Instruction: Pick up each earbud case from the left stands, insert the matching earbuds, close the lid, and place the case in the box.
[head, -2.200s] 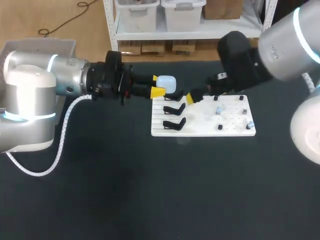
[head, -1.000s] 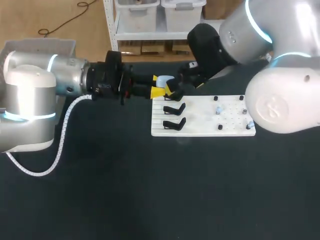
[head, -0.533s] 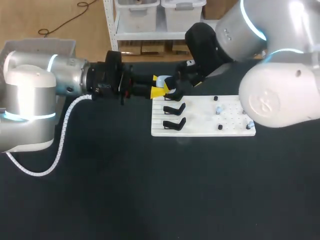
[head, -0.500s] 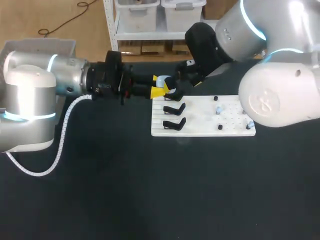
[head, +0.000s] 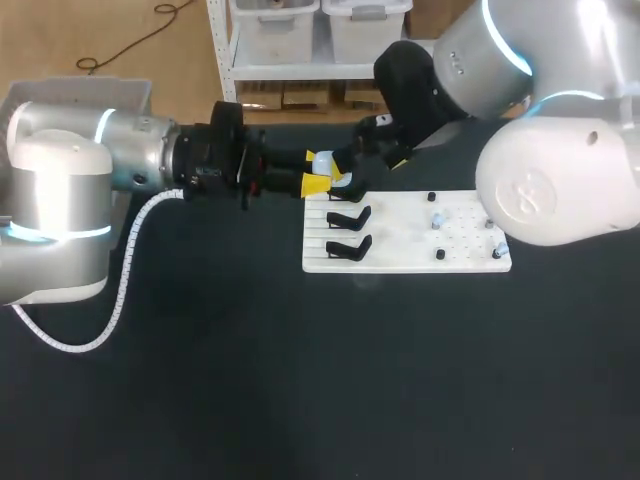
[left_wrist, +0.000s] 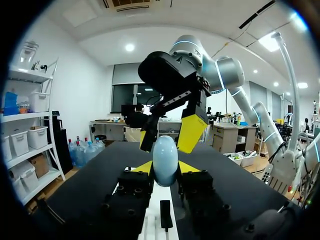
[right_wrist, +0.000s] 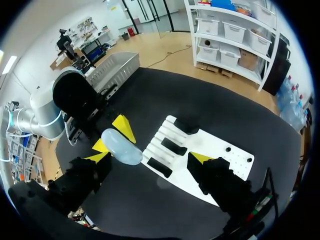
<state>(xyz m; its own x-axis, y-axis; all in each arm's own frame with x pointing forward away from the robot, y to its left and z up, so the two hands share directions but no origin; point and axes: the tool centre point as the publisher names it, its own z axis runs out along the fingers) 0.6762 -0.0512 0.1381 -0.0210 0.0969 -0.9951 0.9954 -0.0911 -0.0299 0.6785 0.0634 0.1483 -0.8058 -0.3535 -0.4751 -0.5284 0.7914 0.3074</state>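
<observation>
left jaws clenched on the pale blue earbud case (head: 327, 165), held above far-left corner of the white board (head: 465, 228). right jaws spread wide, one fingertip (left_wrist: 192, 131) just beside the case.

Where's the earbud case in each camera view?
Head: case in left hand, by board's far left corner.
Left wrist: case in own hand, board beneath.
Right wrist: case just off the board's end with the stands.
Landmark: the white board.
</observation>
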